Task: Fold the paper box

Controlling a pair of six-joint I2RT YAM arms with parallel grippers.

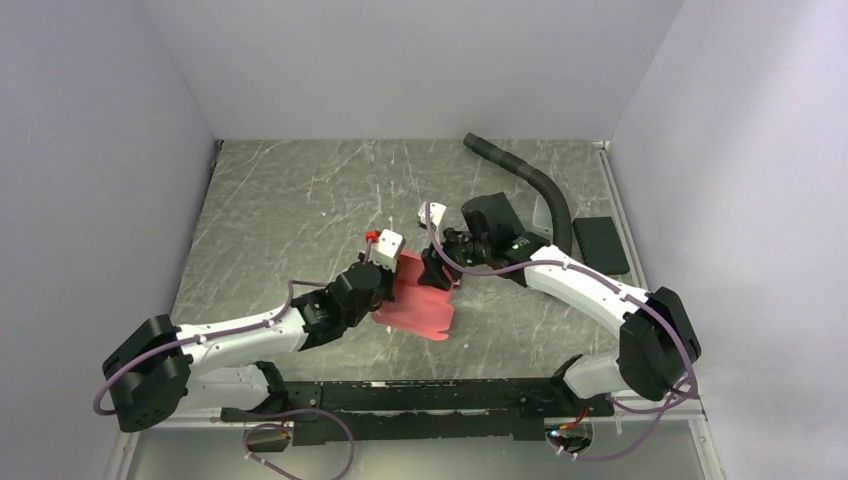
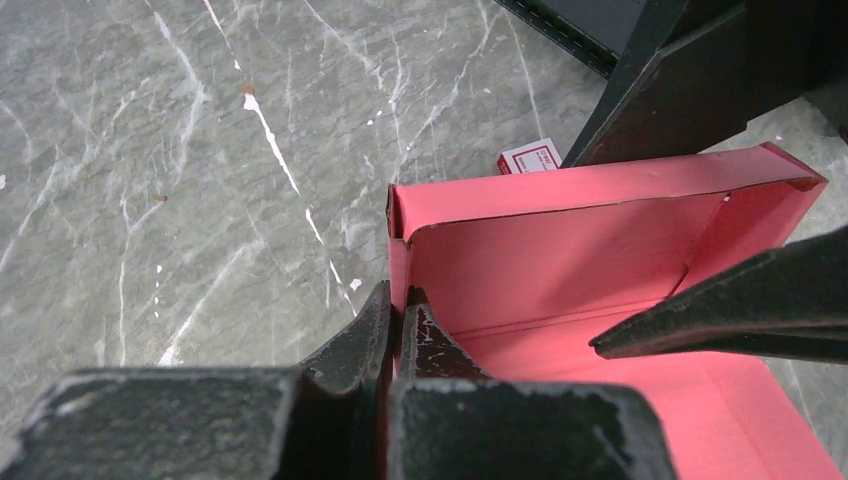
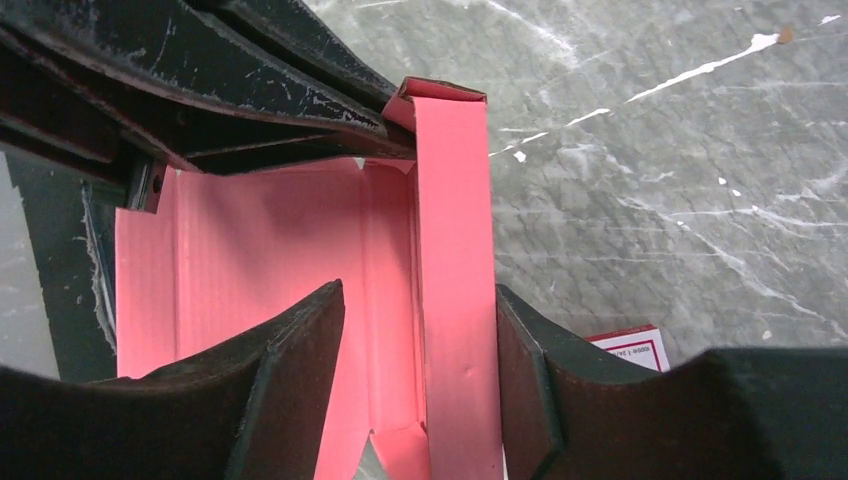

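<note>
The red-pink paper box (image 1: pixel 418 305) is held partly folded above the table between the two arms, with its far wall and one side wall raised. In the left wrist view the box (image 2: pixel 560 250) opens toward the camera. My left gripper (image 2: pixel 398 305) is shut on the box's left side wall near the corner. My right gripper (image 3: pixel 420 325) is open and straddles the folded-up wall (image 3: pixel 455 230), one finger inside the box and one outside. My left gripper's fingers (image 3: pixel 250 90) show at the top left of the right wrist view.
A tiny red-and-white card (image 2: pixel 530 157) lies on the table just beyond the box, and also shows in the right wrist view (image 3: pixel 630 345). A black corrugated hose (image 1: pixel 530 180) curves at the back right. A black flat pad (image 1: pixel 600 243) lies at the right.
</note>
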